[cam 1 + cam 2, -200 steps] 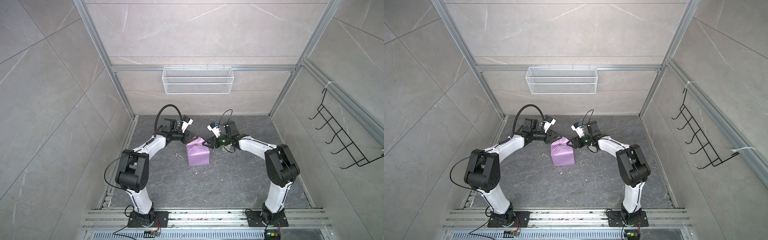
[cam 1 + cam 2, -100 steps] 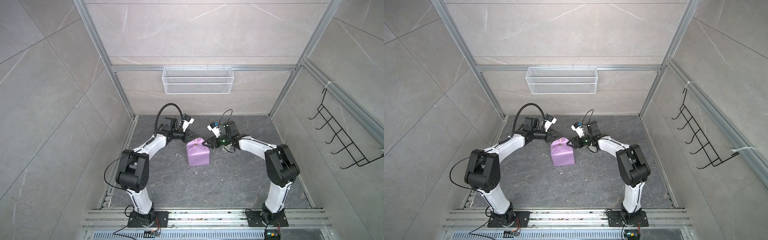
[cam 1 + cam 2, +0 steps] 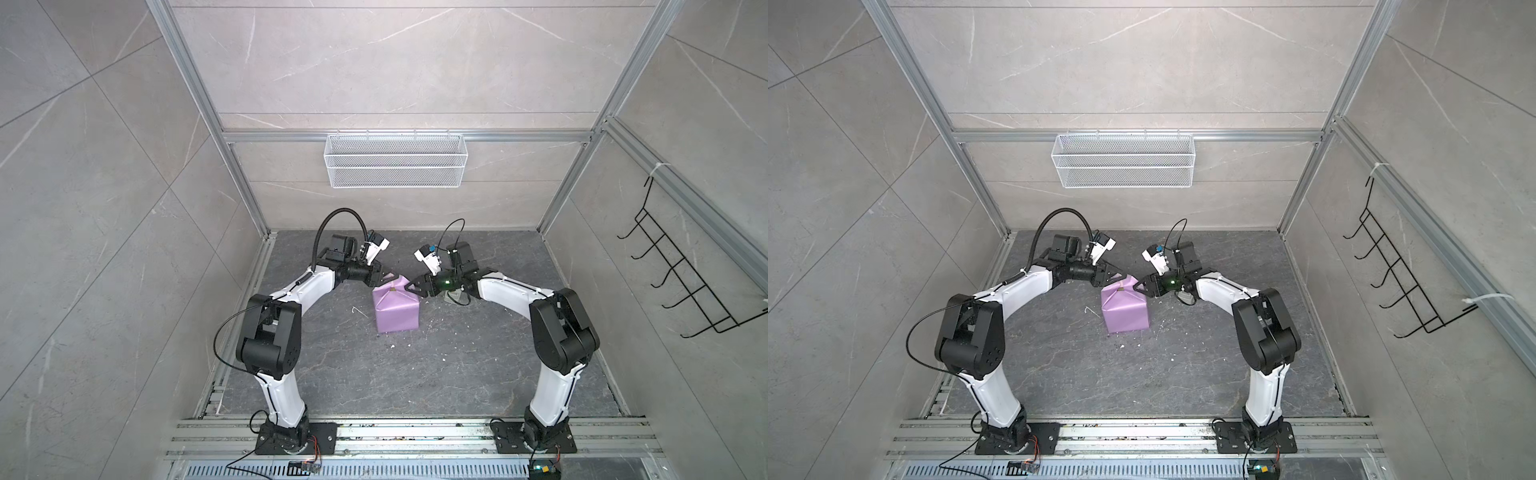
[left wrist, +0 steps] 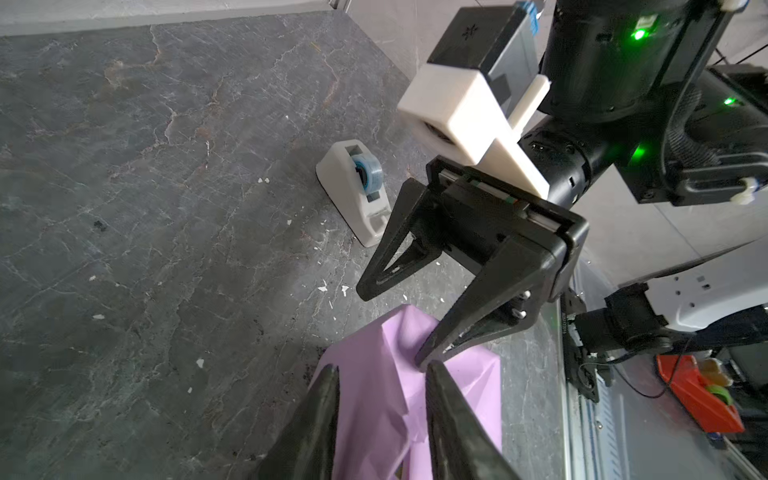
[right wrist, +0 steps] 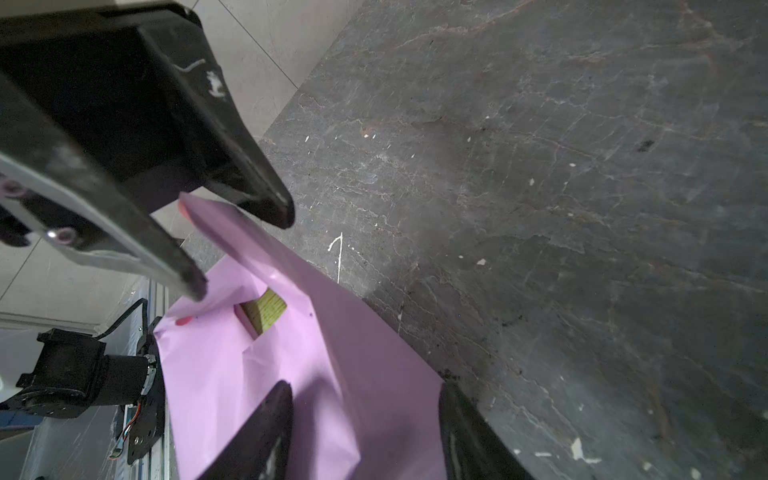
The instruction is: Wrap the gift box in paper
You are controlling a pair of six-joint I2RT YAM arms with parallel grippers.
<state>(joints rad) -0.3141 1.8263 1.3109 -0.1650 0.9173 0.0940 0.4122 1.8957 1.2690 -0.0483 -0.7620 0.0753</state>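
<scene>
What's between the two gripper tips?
The raised end fold of the paper, lilac side out, lies between the left gripper and right gripper; clearest in the left wrist view, also in both top views.

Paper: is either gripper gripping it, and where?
Neither clamps it. The left gripper stands open around a raised flap of the paper; one fingertip of the right gripper seems to touch its top fold.
</scene>
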